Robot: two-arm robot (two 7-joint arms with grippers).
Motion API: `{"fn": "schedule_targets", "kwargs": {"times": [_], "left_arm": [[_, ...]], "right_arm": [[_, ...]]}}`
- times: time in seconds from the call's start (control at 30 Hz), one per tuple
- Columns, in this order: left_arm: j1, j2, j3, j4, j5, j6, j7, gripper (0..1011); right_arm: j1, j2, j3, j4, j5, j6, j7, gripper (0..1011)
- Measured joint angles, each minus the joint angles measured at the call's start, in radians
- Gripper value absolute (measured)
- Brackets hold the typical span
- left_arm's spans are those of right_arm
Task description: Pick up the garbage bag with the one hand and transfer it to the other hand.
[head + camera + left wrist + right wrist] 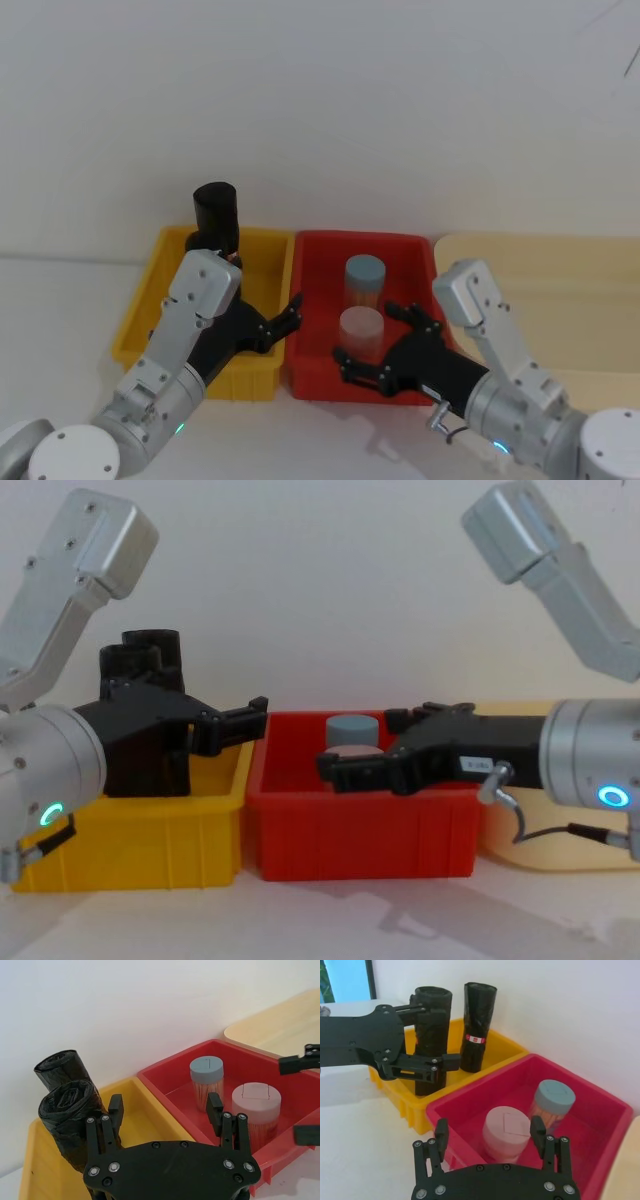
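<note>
Left gripper (pixel 165 1105) open beside garbage bag (pixel 70 1115)

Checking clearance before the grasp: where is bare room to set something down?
Free: white table before both bins; beige tub beside the red bin; yellow bin floor toward the red bin. Crowded: garbage bag rolls by left gripper; red bin's jars by right gripper.
</note>
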Motion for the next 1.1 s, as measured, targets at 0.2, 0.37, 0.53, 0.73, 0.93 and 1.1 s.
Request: {"fn": "schedule_targets", "kwargs": {"times": [0.2,0.37,0.53,0.73,0.93,1.1], "left_arm": [[0.000,0.000,0.000,0.000,0.000,0.000,0.000,1000],[0.000,0.000,0.000,0.000,0.000,0.000,0.000,1000],[0.000,0.000,0.000,0.000,0.000,0.000,0.000,1000],[0.000,0.000,0.000,0.000,0.000,0.000,0.000,1000],[0.000,0.000,0.000,0.000,0.000,0.000,0.000,1000],[0.000,0.000,0.000,0.000,0.000,0.000,0.000,1000]], "right_arm": [[0.037,-0.022,-0.013,0.052,-0.004,0.005,0.003,1004],[0.062,-0.039,-0.017,0.092,-0.008,0.008,0.002,1004],[0.091,-0.060,-0.017,0.141,-0.014,0.009,-0.007,1004],[0.115,-0.078,-0.015,0.186,-0.018,0.010,-0.011,1004],[0.132,-0.090,-0.014,0.218,-0.019,0.011,-0.009,1004],[0.141,-0.096,-0.014,0.236,-0.019,0.012,-0.006,947]]}}
